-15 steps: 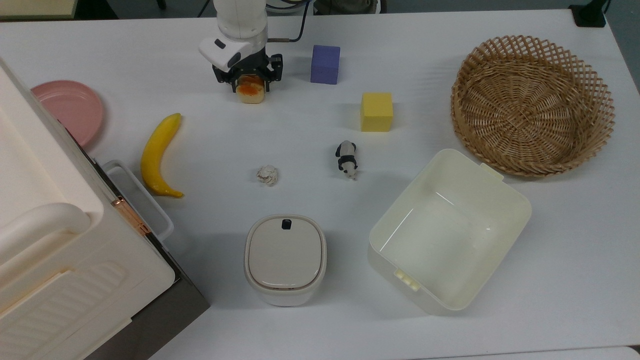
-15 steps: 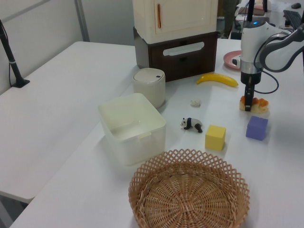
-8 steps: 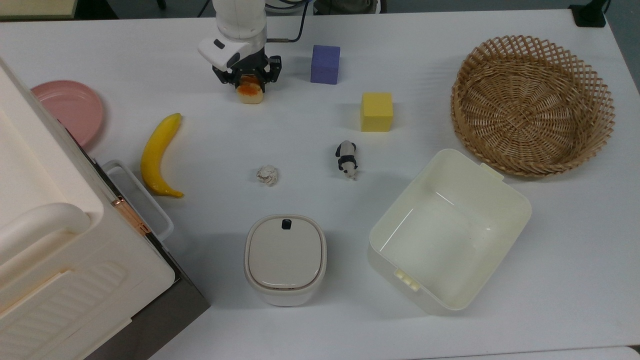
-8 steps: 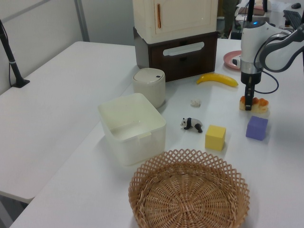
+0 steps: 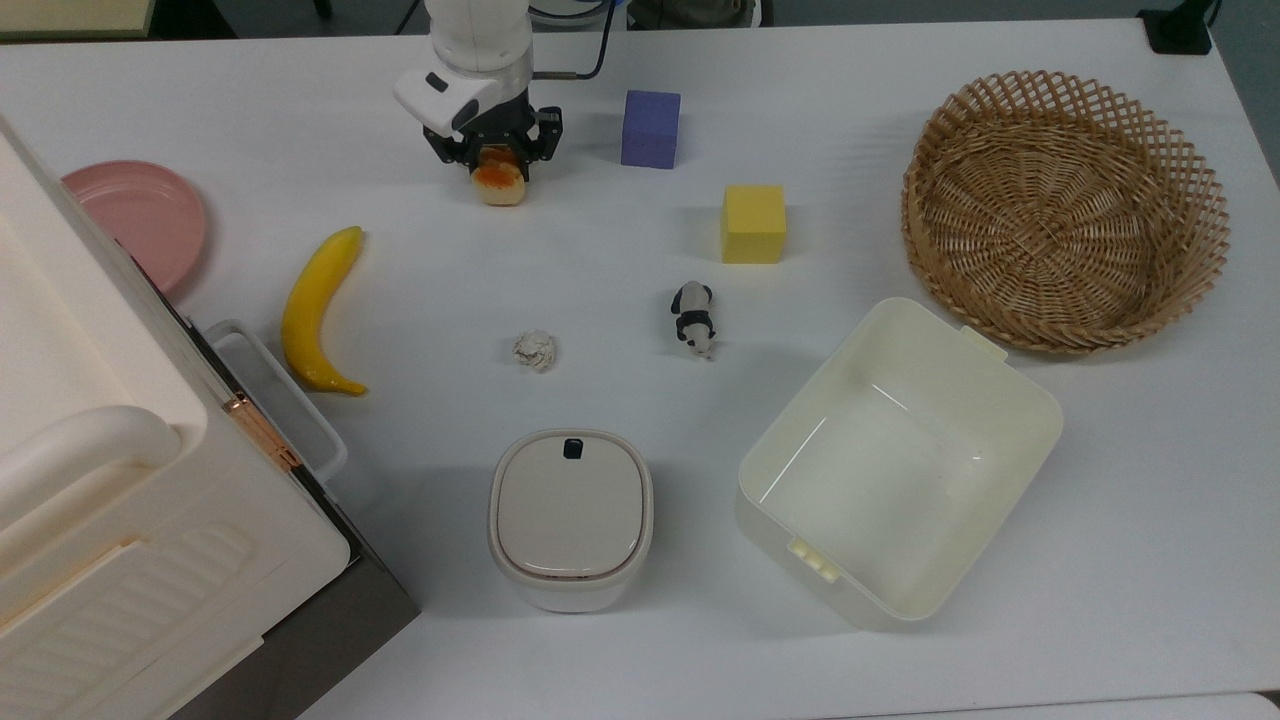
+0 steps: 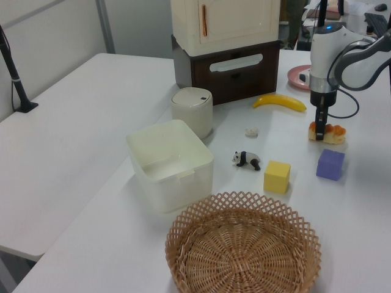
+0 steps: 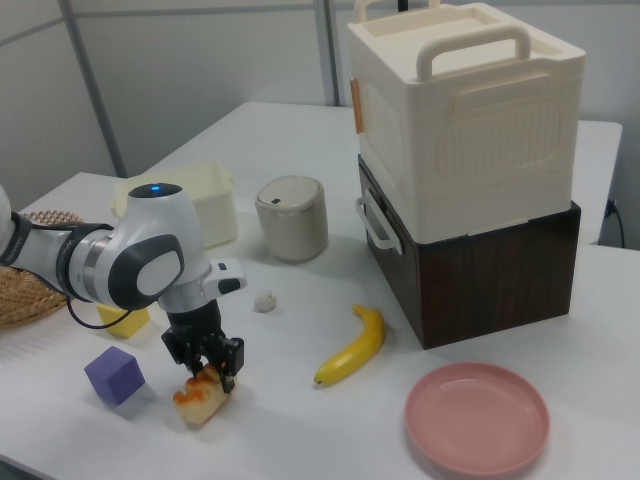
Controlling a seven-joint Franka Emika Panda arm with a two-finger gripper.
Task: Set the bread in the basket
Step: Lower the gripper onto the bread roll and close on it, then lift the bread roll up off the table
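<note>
On the white worktop point(image 5: 250, 90) the wicker basket point(image 5: 1065, 210) sits at the top view's right edge. Well apart from it — beyond the purple cube point(image 5: 650, 128) — the hand point(image 5: 494, 162) pinches the bread point(image 5: 499, 182), which looks about level with the worktop.

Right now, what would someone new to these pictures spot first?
Probably the white robot arm's gripper, its fingers down around the small orange-topped toy bread at the top view's upper middle. Next, the big round tan wicker basket at the top view's right, and the yellow banana at the top view's left.
</note>
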